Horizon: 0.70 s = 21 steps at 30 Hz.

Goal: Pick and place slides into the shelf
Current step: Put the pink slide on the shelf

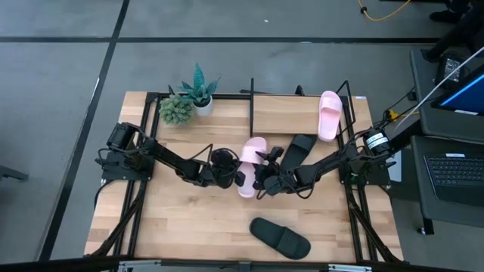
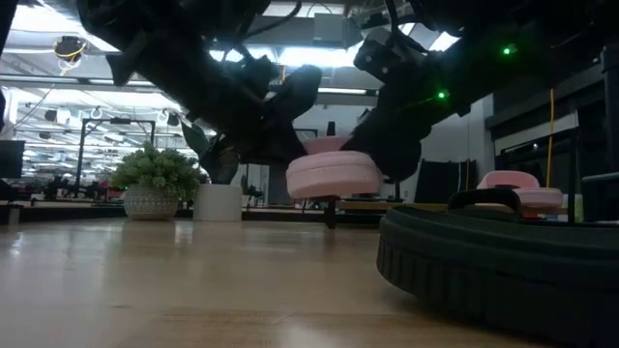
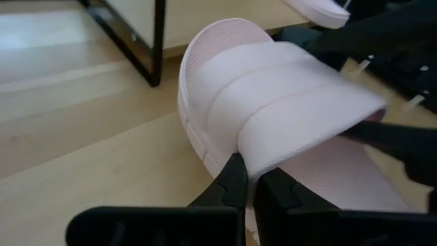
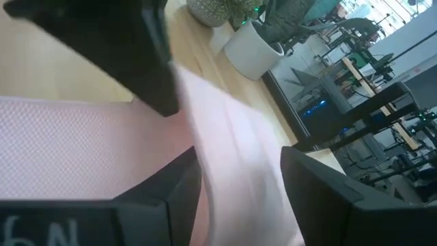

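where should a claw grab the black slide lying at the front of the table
Best guess: the wide strap of the black slide, pinched from above with one finger under the arch and one on top. It lies flat and sole down, clear of both arms, so the raised strap is the only part that offers a gap; the sole looks too broad and low to pinch.

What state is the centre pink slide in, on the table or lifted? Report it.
Lifted. In the low view the pink slide hangs clear of the table, held by the left gripper alone.
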### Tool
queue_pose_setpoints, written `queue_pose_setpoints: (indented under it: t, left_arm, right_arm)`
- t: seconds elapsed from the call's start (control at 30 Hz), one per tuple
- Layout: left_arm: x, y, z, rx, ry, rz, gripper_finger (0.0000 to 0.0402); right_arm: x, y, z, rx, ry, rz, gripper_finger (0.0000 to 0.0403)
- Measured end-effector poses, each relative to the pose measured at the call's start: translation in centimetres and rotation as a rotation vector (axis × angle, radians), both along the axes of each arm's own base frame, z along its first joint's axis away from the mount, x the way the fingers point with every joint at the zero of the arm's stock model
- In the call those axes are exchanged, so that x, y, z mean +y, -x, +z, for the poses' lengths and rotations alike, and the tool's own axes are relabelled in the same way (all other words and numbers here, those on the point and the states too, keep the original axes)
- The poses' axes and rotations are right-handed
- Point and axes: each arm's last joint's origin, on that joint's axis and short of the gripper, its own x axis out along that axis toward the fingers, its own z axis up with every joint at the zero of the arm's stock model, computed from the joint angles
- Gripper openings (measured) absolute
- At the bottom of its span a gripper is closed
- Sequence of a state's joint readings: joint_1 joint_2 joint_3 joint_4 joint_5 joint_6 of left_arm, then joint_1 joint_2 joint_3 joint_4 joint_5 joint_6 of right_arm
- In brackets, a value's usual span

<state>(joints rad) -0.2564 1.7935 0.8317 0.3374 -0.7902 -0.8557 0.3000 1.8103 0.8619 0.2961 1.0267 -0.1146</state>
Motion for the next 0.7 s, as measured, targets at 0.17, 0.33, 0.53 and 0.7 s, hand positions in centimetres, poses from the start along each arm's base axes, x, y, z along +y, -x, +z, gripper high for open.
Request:
queue_pose_setpoints:
  t: [0.17, 0.33, 0.53, 0.7]
  left_arm:
    - [-0.53, -0.61, 0.88, 0.000, -0.035, -0.030, 0.0002]
    - [-0.64, -0.61, 0.87, 0.008, -0.032, -0.038, 0.0002]
    - [-0.67, -0.62, 0.87, 0.008, -0.026, -0.044, 0.0002]
    - [-0.71, -0.63, 0.88, 0.008, -0.025, -0.048, 0.0003]
  right_arm:
    - [-0.03, 0.13, -0.17, 0.020, 0.005, -0.002, 0.0173]
    - [-0.03, 0.16, -0.22, 0.007, -0.014, -0.007, 0.0122]
    - [-0.01, 0.13, -0.24, 0.010, -0.025, 0.006, 0.0085]
    - [0.01, 0.12, -0.25, 0.012, -0.028, 0.011, 0.0061]
